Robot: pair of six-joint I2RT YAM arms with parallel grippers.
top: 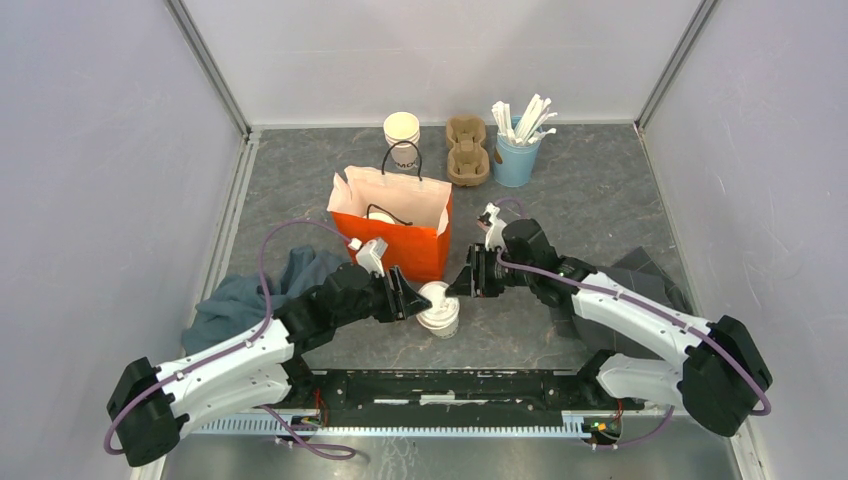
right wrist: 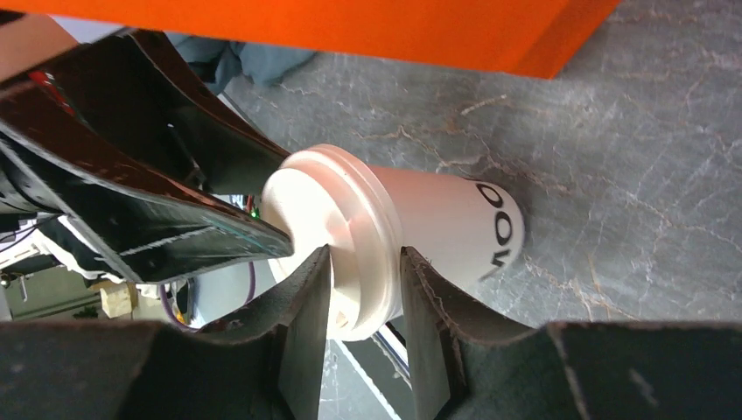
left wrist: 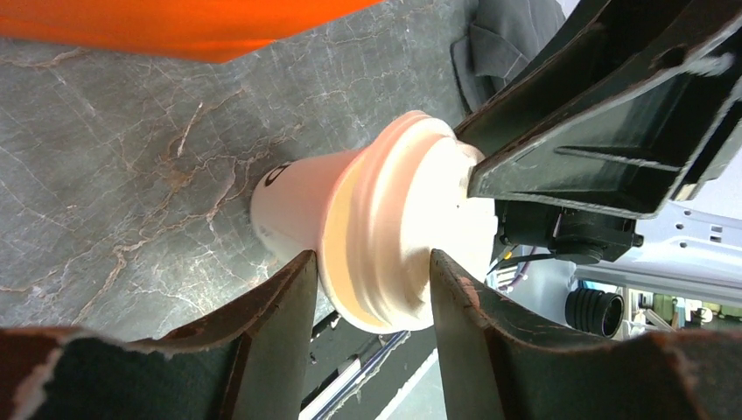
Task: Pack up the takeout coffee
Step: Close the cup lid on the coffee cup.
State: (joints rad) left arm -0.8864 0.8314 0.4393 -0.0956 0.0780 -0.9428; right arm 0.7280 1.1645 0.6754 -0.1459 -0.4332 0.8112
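1. Bag (top: 400,248) upright at mid-table, mouth open. White round top (top: 378,214) showing inside. Probably one lidded cup already packed, though not certain from above.
2. Left gripper (top: 415,298) (left wrist: 372,262) reaching in from the left, jaws part-open astride the lid (left wrist: 394,201). Cannot tell whether gripping or merely flanking it.
3. Cup (top: 440,312) (left wrist: 297,197) (right wrist: 446,219) just in front of the bag and outside it, between the two grippers, lid on. Base seems to rest on the table (top: 580,200), leaning a little.
4. Right gripper (top: 462,283) (right wrist: 366,258) coming in from the right, jaws narrow, fingers (right wrist: 306,297) tight on either side of the lid's rim. Looks like a hold on the cup.
5. Judged about halfway, with one cup apparently in and this one not yet. Left to do: lift it clear of the table, carry it over the bag's rim, lower it beside the first, let go.
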